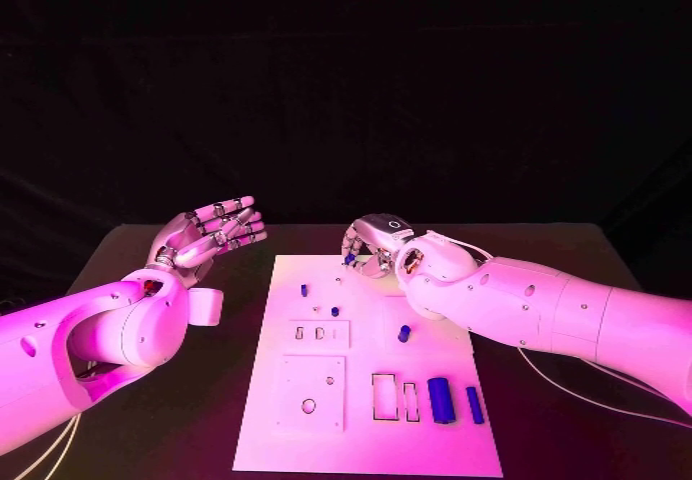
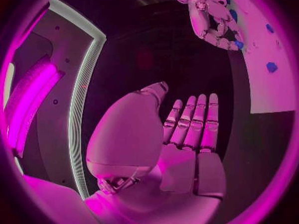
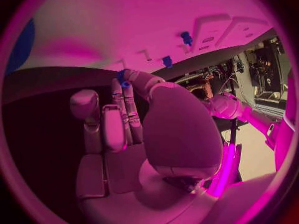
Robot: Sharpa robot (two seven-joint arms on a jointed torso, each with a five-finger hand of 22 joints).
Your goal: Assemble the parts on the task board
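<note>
The white task board (image 1: 361,440) lies mid-table. My right hand (image 1: 378,245) hovers over its far edge and pinches a small blue part (image 1: 351,258) at its fingertips; the right wrist view shows that part (image 3: 122,77) between the fingertips, just off the board (image 3: 124,25). My left hand (image 1: 214,232) is raised left of the board, fingers apart, holding nothing. Small blue pegs (image 1: 304,290) (image 1: 335,311) stand in the board, another blue piece (image 1: 404,333) lies mid-board, and two blue cylinders (image 1: 440,400) (image 1: 475,404) lie at the near right.
Recessed slots (image 1: 384,396) and a square plate with a hole (image 1: 309,405) mark the board's near half. Black table (image 1: 173,420) surrounds the board. The left wrist view shows my right hand (image 2: 215,20) at the board's edge (image 2: 268,94).
</note>
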